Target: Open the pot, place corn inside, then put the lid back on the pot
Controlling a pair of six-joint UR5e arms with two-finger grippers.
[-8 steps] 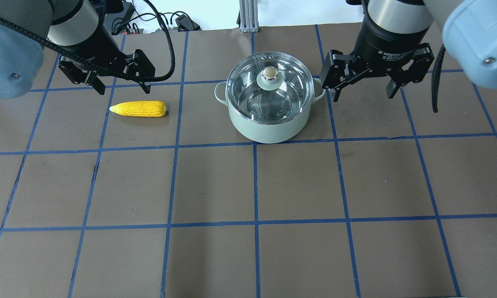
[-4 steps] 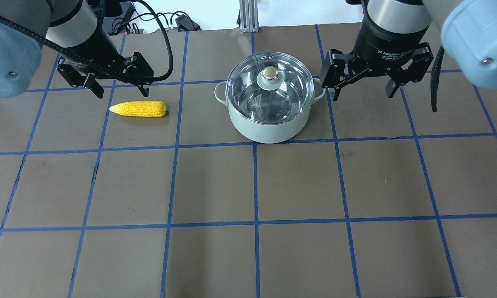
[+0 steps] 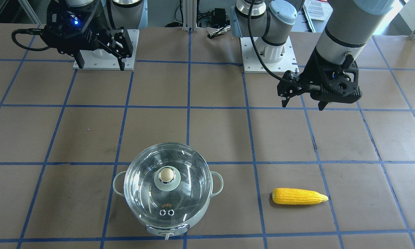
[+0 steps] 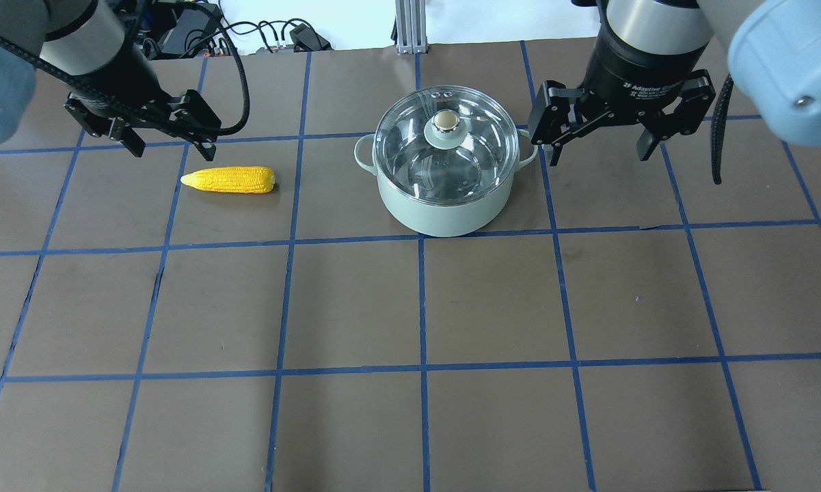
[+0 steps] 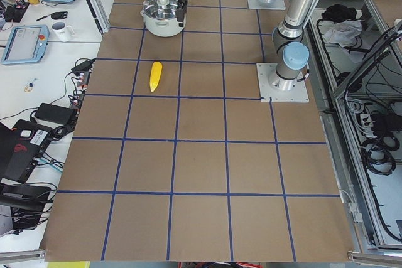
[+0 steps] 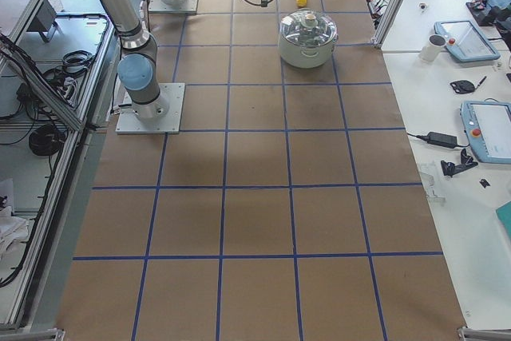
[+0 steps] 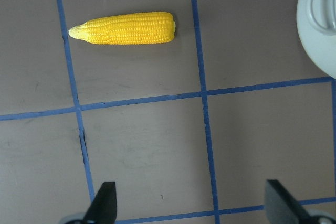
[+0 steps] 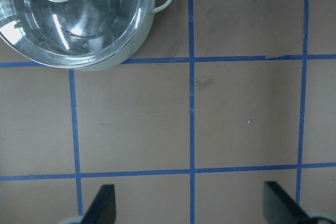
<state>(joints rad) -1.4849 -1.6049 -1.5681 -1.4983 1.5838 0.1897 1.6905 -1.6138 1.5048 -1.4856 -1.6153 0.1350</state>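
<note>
The pale mint-green pot (image 4: pixel 444 208) stands on the table at centre back, with the glass lid (image 4: pixel 410 147) on it and a beige knob (image 4: pixel 446 121) on top. The yellow corn (image 4: pixel 229 180) lies flat to its left, pointed end away from the pot. My left gripper (image 4: pixel 172 147) is open and empty, hovering just behind the corn's tip end. My right gripper (image 4: pixel 599 154) is open and empty, hovering just right of the pot's right handle. The left wrist view shows the corn (image 7: pixel 123 28) ahead of the open fingers (image 7: pixel 105 200). The right wrist view shows the lid (image 8: pixel 105 30).
The brown table (image 4: pixel 424 307) has a grid of blue tape. Cables (image 4: pixel 266 34) and an aluminium post (image 4: pixel 410 27) lie at the far edge. The arms' base plates (image 3: pixel 266 55) sit on the robot's side. A side bench with tablets (image 6: pixel 479 37) runs beyond the pot.
My left gripper has moved to the left and slightly back, from behind the corn's middle to behind its tip. The right gripper, pot, lid and corn have barely moved.
</note>
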